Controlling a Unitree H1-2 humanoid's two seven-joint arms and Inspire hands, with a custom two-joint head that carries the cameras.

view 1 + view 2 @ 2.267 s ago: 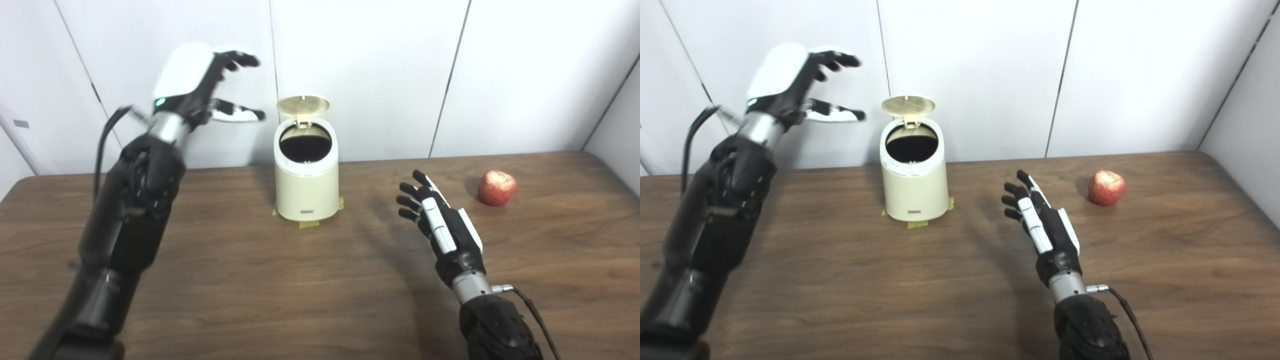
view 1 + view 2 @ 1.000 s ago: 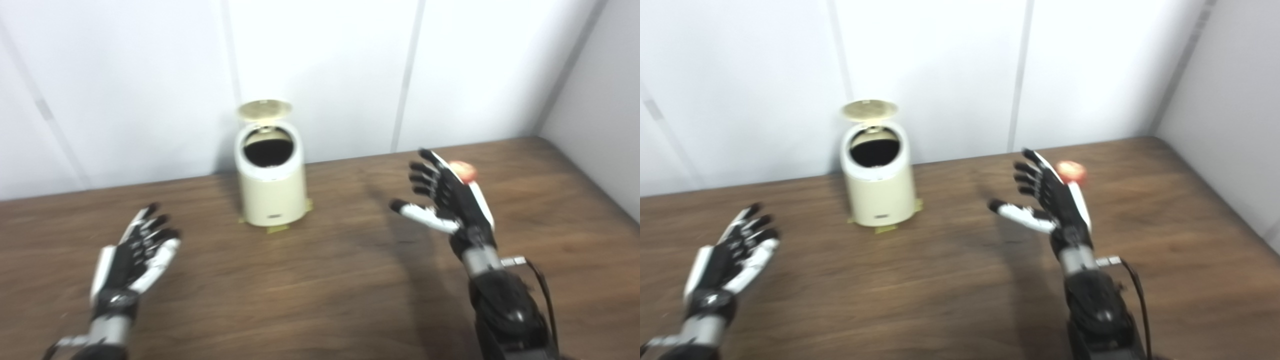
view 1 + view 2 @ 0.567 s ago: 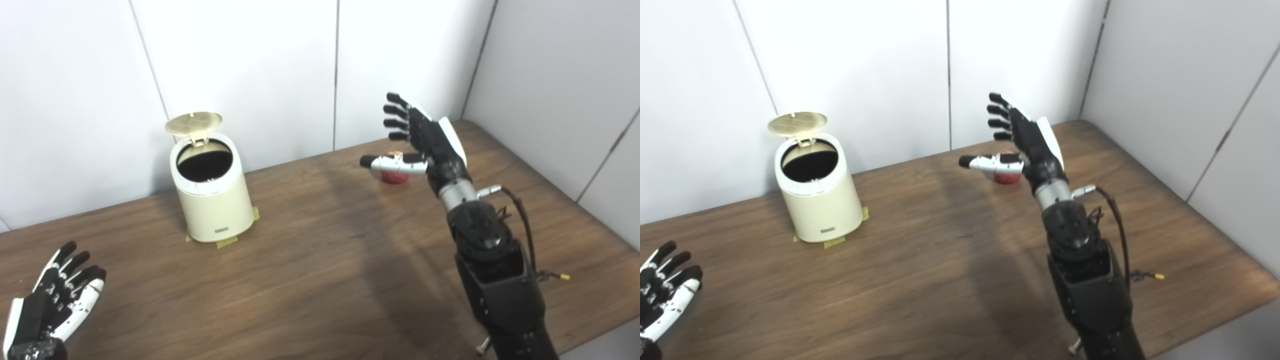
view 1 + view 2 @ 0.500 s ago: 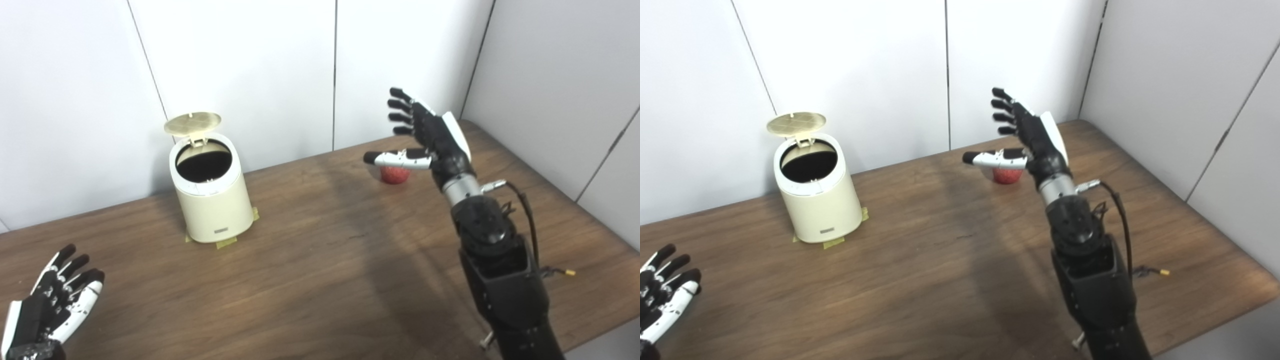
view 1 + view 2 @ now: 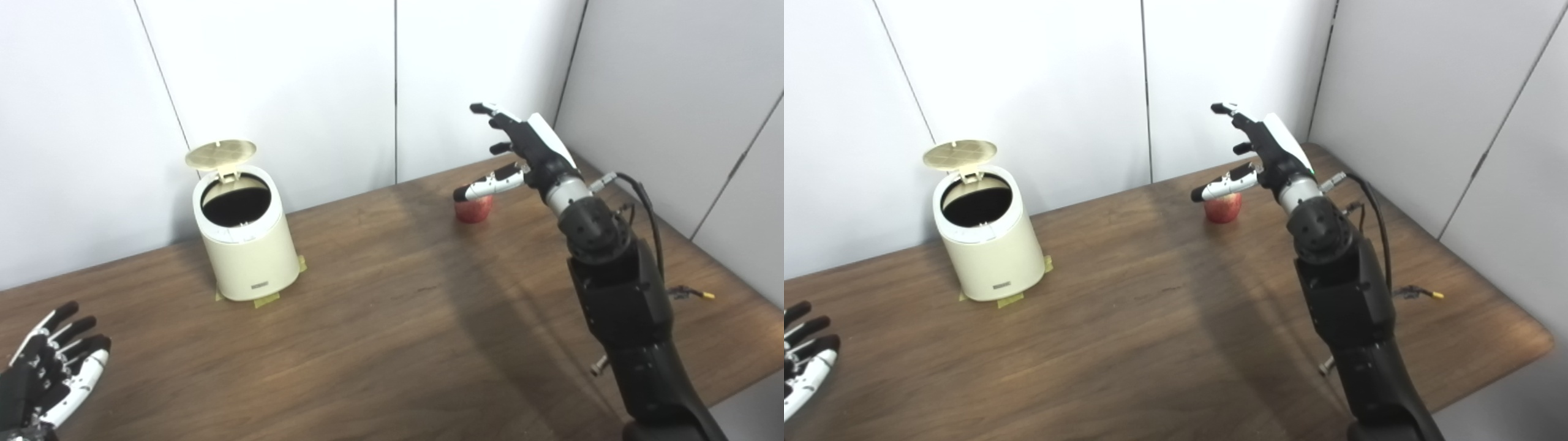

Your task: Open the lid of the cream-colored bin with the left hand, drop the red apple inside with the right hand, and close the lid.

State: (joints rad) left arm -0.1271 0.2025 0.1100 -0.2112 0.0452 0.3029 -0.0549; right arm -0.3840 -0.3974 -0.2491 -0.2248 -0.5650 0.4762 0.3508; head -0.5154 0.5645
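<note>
Right hand hovers spread and empty above the apple; closing off-centre could roll it along the counter. Left hand hovers part open, empty.

- We see a dark brown wooden table with a rounded right corner.
- Behind it stand plain white wall panels split by thin dark vertical seams.
- On the right, a grey-white side wall meets them at a corner.
- Soft, even light falls across everything.

Brown wooden table; white panelled wall; apparently tape.
</note>
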